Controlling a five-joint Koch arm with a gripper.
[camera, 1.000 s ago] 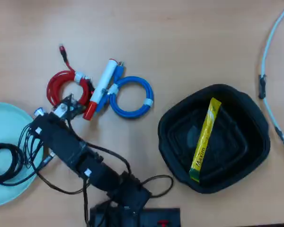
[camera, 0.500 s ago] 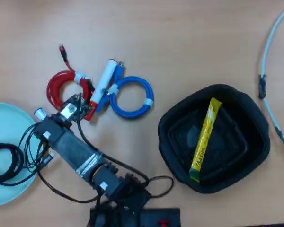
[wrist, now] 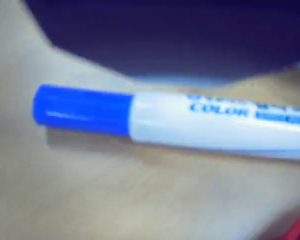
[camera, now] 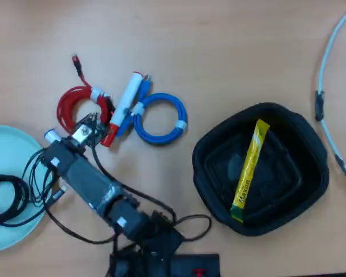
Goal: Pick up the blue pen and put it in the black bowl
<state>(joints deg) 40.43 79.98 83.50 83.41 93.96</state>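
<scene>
Closing in on the blue pen is the step in hand: the wrist view shows it lying flat on the bench, close below the camera. Whether the jaws are released or clenched I cannot tell. Next comes gripping the barrel and carrying it to the black bowl.

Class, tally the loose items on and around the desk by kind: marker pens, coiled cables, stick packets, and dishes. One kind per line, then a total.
Marker pens: 2, the blue pen and the red-capped marker
Coiled cables: 3, red cable, blue cable, black cable
Stick packets: 1, yellow packet
Dishes: 2, black bowl, teal plate
Total: 8
</scene>
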